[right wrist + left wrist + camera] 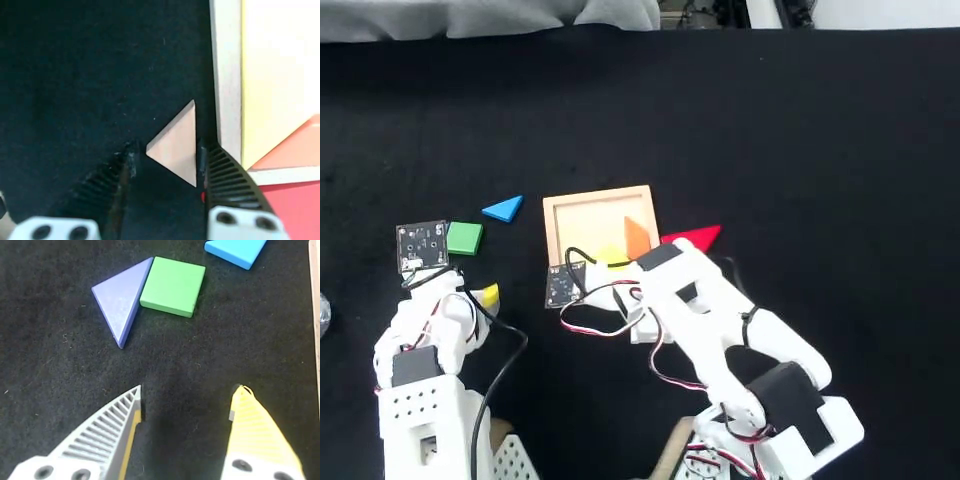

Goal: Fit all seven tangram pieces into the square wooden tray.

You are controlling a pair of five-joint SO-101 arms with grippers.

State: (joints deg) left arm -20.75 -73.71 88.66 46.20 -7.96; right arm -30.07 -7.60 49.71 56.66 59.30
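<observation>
Wide apart and empty: left jaws above the black surface (50, 390), near a purple triangle piece (120, 302) touching a green square piece (172, 286). Parted, not clamped: right jaws astride a pale pink triangle piece (177, 147), flat just outside the square wooden tray (227, 75). Inside the tray, a yellow piece (280, 65) and an orange piece (637, 238); just beside it, a red triangle piece (695, 238).

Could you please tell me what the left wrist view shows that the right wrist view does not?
Left wrist view, not the right: a purple triangle touching a green square, plus a blue piece. Right wrist view, not the left: a pale triangle beside the wooden tray, inside the open right tool. Both: black table; the left tool is open too.
</observation>
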